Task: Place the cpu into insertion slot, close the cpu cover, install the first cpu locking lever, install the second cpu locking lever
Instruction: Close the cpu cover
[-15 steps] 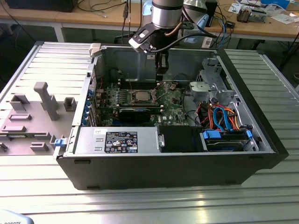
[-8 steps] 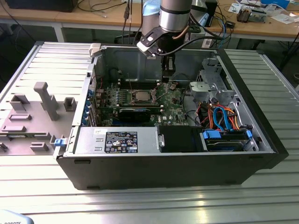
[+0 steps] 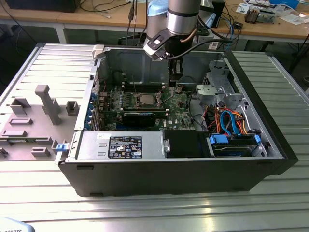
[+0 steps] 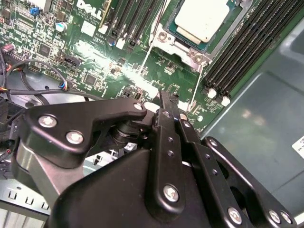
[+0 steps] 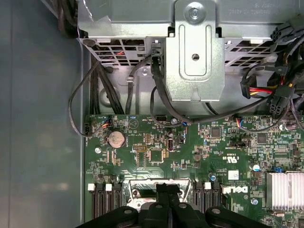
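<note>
The black metal claw (image 4: 168,102) has its 2 fingers pressed together with nothing between them. It hangs low inside the open black computer case (image 3: 169,179), over the green circuit board (image 4: 95,61). Whether the tips touch the board I cannot tell.

Just beyond the tips lies the small square cpu with a silver-grey metal top (image 4: 202,19), flat in the square silver-rimmed insertion slot (image 5: 137,194). The thin silver-grey cpu cover frame (image 4: 183,45) appears folded down around it. 2 thin silver wire locking levers show: 1 (image 4: 146,56) off to one side of the claw, the other (image 4: 195,88) near its tips. Both seem to stand free of their catches.

So I judge steps 1 and 2 done and the first lever step in hand. That step calls for a fine, shallow push on a springy wire, keeping clear of the long black memory slots (image 4: 237,52) alongside.
</note>
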Robot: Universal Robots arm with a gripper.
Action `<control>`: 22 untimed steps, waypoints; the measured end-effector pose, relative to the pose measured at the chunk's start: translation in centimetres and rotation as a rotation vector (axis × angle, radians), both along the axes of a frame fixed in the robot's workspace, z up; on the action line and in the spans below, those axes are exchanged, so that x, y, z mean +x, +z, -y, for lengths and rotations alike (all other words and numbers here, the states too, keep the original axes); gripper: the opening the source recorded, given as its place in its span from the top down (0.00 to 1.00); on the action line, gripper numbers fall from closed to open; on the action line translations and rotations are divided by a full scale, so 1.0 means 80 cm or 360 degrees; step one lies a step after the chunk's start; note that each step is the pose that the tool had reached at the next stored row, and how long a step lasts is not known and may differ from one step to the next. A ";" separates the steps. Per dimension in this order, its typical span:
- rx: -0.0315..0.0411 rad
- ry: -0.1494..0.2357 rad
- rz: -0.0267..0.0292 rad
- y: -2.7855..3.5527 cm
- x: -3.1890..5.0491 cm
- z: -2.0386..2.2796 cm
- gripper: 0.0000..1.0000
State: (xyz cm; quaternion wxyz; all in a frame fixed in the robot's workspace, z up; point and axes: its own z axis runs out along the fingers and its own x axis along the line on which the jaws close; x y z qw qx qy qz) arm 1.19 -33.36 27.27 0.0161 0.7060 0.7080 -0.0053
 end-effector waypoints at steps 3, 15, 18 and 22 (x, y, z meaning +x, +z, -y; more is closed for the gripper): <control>0.0000 0.0000 0.00000 -0.0002 0.000 0.0000 0.89; 0.0001 0.0004 -0.00270 -0.0139 0.038 -0.0007 0.89; 0.0001 0.0007 -0.00271 -0.0234 0.039 -0.0007 0.89; 0.0001 0.0008 -0.00328 -0.0334 0.037 -0.0007 0.89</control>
